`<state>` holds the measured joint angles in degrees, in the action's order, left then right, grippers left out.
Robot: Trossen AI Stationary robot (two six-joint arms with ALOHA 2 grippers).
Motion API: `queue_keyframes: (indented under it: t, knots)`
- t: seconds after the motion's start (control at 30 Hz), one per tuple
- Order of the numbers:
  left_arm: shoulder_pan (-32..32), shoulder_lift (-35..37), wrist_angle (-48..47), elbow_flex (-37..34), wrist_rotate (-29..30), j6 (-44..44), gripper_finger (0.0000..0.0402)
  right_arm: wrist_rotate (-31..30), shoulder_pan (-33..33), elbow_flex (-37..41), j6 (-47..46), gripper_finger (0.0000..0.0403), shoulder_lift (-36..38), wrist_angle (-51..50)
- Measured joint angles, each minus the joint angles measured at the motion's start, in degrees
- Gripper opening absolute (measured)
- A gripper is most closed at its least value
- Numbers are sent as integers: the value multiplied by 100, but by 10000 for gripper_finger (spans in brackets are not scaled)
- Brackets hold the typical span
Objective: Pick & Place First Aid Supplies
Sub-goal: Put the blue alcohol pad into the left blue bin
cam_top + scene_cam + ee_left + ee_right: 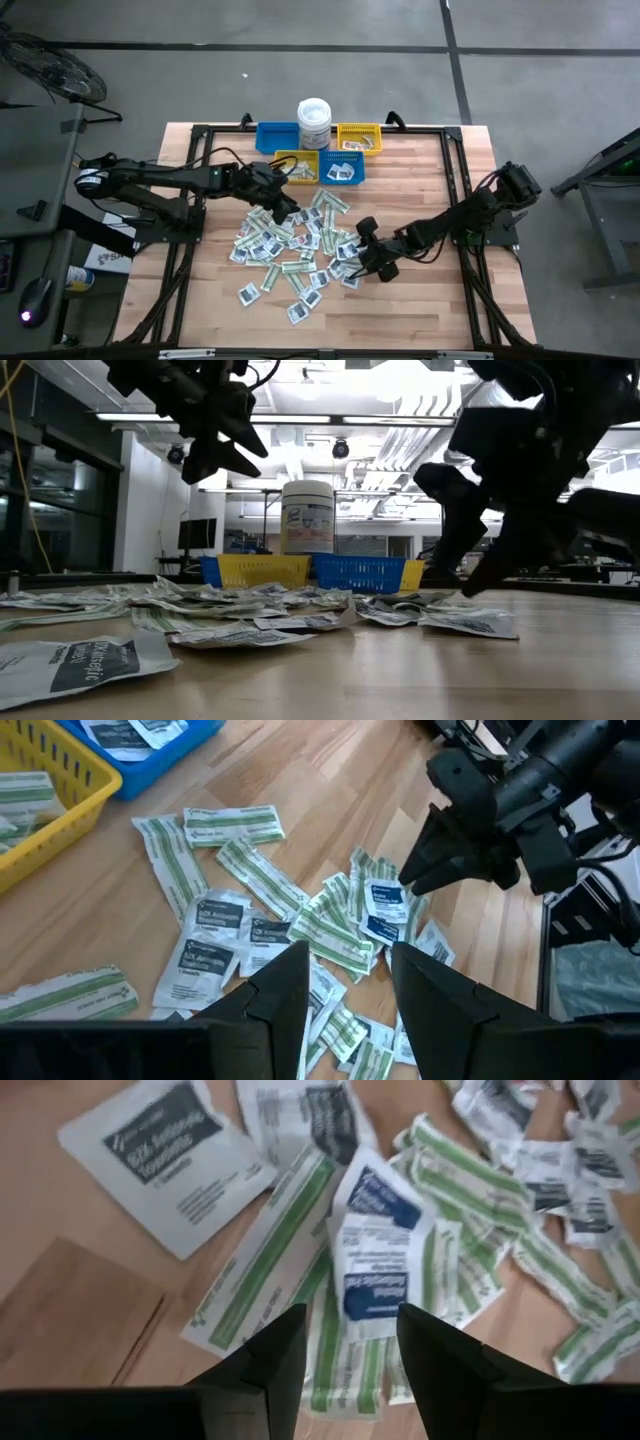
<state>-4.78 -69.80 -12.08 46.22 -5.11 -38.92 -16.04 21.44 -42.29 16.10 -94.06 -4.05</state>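
Packets (295,250) scattered flat on worktop (420,310), strips pointing every way; some print readable. Left tool (345,975) and right tool (350,1342) both parted, empty, above pile.

A white lidded tub (314,122) is standing upright at the far edge of the wooden table (420,310), beyond the left pincer (286,212). Blue bin (277,137) and yellow bin (359,137) are flanking it. A second yellow bin (297,167) and blue bin (343,172) are sitting nearer, just past that pincer.
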Motion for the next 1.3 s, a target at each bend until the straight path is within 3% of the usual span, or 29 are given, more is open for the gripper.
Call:
queue_keyframes:
  t: [0.37,1.3]
  knots:
    - [-2,-2,46,0,24,-39,144,-385,-1,8,-211,146,-217,241]
    - [-2,-4,43,0,76,-69,144,-141,-12,3,-258,21,-280,175]
